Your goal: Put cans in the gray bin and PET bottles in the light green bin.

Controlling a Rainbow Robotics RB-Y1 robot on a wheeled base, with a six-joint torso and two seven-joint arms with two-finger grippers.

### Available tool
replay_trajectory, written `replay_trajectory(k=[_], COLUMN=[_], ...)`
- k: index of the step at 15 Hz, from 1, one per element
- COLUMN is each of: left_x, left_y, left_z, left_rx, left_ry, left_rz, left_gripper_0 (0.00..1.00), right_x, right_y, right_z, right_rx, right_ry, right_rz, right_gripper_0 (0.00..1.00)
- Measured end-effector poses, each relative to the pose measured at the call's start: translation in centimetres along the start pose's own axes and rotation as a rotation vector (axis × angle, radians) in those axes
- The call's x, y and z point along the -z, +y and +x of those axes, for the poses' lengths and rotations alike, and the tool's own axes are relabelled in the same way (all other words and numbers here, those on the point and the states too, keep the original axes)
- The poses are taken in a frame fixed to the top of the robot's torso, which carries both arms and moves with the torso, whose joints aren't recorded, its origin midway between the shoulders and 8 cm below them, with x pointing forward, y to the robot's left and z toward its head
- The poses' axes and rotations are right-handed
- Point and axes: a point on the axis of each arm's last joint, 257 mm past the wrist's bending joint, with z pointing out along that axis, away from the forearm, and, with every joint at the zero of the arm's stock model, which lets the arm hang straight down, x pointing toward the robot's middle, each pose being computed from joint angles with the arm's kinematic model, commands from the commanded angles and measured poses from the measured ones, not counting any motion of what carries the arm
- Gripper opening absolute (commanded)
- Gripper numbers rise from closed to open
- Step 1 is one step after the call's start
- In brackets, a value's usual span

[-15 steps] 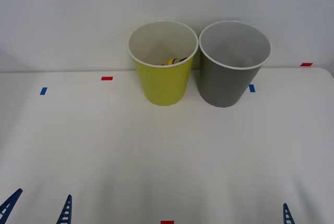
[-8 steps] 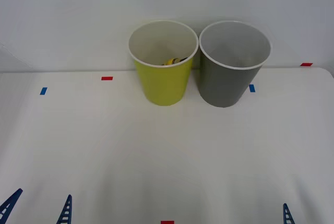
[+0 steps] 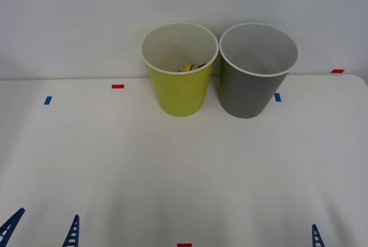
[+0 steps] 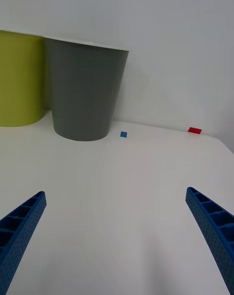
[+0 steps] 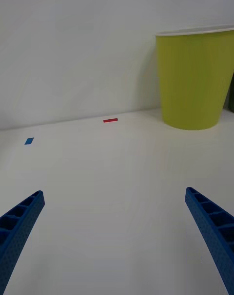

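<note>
At the far side of the bench (image 3: 184,166), against the pale wall, the light green bin (image 3: 179,86) and the gray bin (image 3: 256,80) stood upright side by side, nearly touching, the green one to the robot's left. A bit of yellow with a dark part showed low inside the green bin, just over its near rim; that looked to be the PET bottle (image 3: 191,68), already dropped where it belonged. What could be seen of the gray bin's inside held nothing, though its bottom was hidden. No can or other bottle lay on the bench, only small red and blue tape marks.

Both arms were low at the near edge. The left gripper (image 5: 117,227) had its fingers spread wide with nothing between them, facing the green bin across bare bench. The right gripper (image 4: 117,222) was likewise spread and empty, facing the gray bin.

Judged from this, the sorting step seemed finished or between items. The next move would call for something new to pick: with no can in reach, the arms had little to do but wait.
</note>
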Motion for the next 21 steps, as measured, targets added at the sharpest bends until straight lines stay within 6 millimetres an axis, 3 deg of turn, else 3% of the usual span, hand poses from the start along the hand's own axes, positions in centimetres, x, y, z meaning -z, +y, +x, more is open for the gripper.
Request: replay_trajectory(k=[21], left_x=[0.00], left_y=[0.00], left_z=[0.01], left_rx=[0.000], left_ry=[0.000], left_rz=[0.000], left_gripper_0=[1.00], right_x=[0.00], right_y=[0.00], right_z=[0.00], right_rx=[0.000], right_ry=[0.000], right_rz=[0.000], right_gripper_0=[1.00])
